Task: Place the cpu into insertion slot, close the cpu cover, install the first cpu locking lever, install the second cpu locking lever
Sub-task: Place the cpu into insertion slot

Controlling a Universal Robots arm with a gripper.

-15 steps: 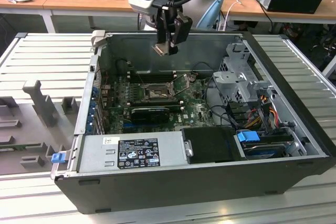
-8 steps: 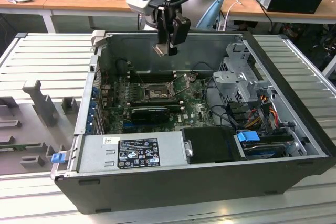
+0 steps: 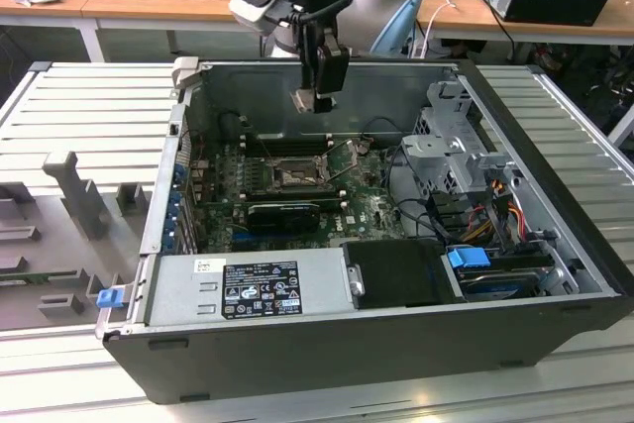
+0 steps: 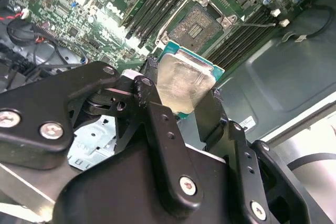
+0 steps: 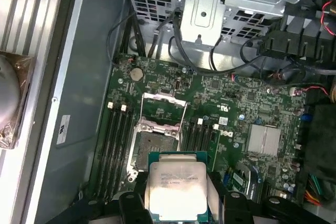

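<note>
My gripper [image 3: 317,96] hangs above the open computer case, over its back part, shut on the cpu [image 3: 308,101]. In both wrist views the cpu [image 4: 184,82] [image 5: 176,187] lies flat between the black fingers [image 4: 157,108], silver top showing with a green edge. The insertion slot [image 3: 294,177] [image 4: 198,23] [image 5: 153,148] sits on the green motherboard [image 3: 367,210] well below the chip, with its grey pin field bare. The cpu cover [image 5: 165,109] is swung open off the slot. A thin wire lever [image 4: 254,24] sticks out beside the slot.
Black memory slots [image 5: 118,140] flank the slot. A black part lies in front of it, with the power supply [image 3: 253,286] nearer the front wall. A metal drive cage [image 3: 451,136] with cables stands at the exterior view's right.
</note>
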